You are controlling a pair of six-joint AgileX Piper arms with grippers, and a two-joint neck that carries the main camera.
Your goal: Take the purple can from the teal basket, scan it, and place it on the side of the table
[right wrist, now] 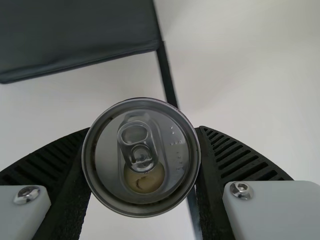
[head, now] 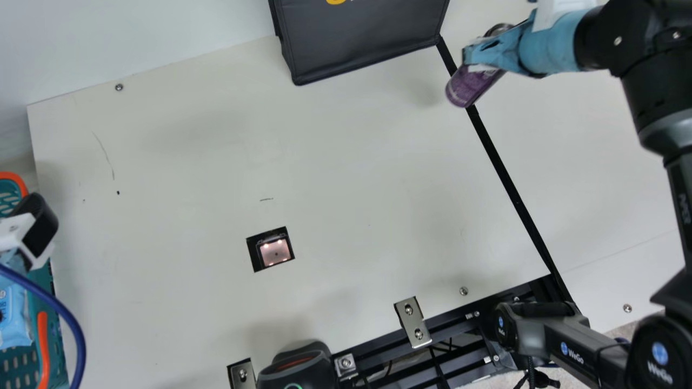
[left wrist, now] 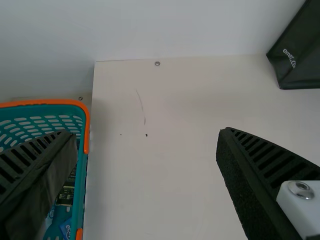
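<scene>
Right tool (head: 478, 58) has its fingers closed around the sides of the purple can (head: 469, 86), holding it near the dark bag (head: 359, 40) and over the black strip (head: 505, 170) that crosses the desk (head: 189, 162). Below the grip, the can's body is a deep purple with paler print, too small to make out. Its bare metal top shows in the right wrist view: a round silver lid inside a raised rim, a ring pull lying across it, a tan oval patch beside the pull and a scatter of tiny marks. Whether the can stands quite upright, I cannot tell. Left tool (head: 15, 261) is wide, with the teal basket (left wrist: 79, 182) and its orange rim seen beside one finger.
</scene>
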